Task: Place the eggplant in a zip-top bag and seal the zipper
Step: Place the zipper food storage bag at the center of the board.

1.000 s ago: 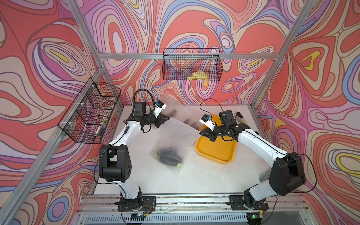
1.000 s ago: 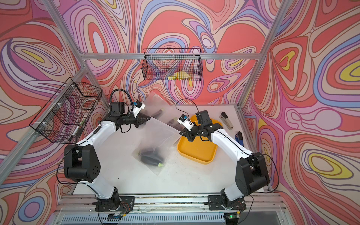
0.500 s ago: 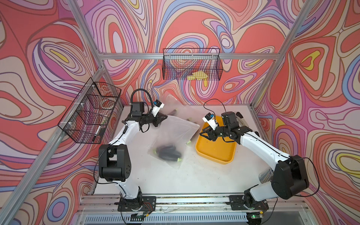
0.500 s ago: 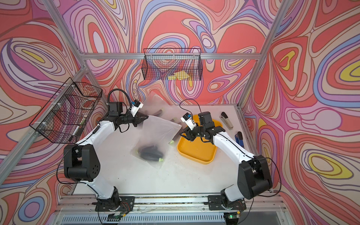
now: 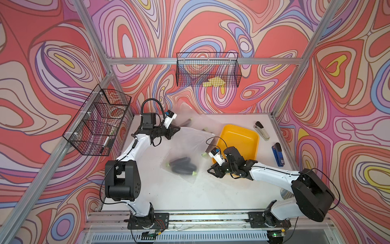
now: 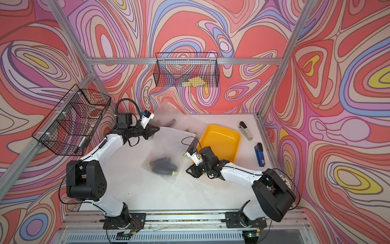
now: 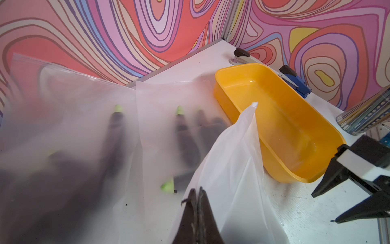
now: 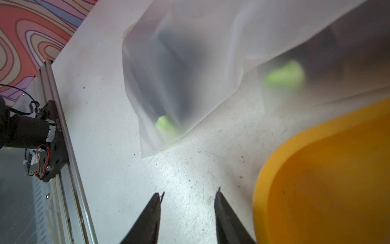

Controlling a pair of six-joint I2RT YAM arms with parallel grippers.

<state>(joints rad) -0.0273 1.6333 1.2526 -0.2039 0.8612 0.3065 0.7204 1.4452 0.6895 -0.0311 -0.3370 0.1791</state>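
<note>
Eggplant [image 5: 182,167]: inside the bag [image 5: 191,143], at its low end, lying on the bench [image 5: 190,196]. Located just ahead of the right pincer [image 5: 211,170], near but not touching. Long axis aimed roughly at that pincer, green stem end nearest. Visible through frosted film only; possibly two dark bodies side by side, cannot tell for certain.

Left pincer [image 5: 177,129]: closed tight on a top corner of the bag, holding that corner clear of the bench. Bag slanting from this grip down to the eggplant.

Right pincer: fingers apart, nothing between them, poised over bare bench between bag and yellow tray [image 5: 254,137].

Loading judged complete; sealing not yet done. Top edge of bag extending from the left pincer out to a free corner [image 5: 213,134], well apart from the right pincer, beyond it beside the tray. Right arm free for the sealing stroke. Probable next move: bring right pincer to the bag's low end by the eggplant's stem, pinch. Risk: slack film folding under the pinch.
</note>
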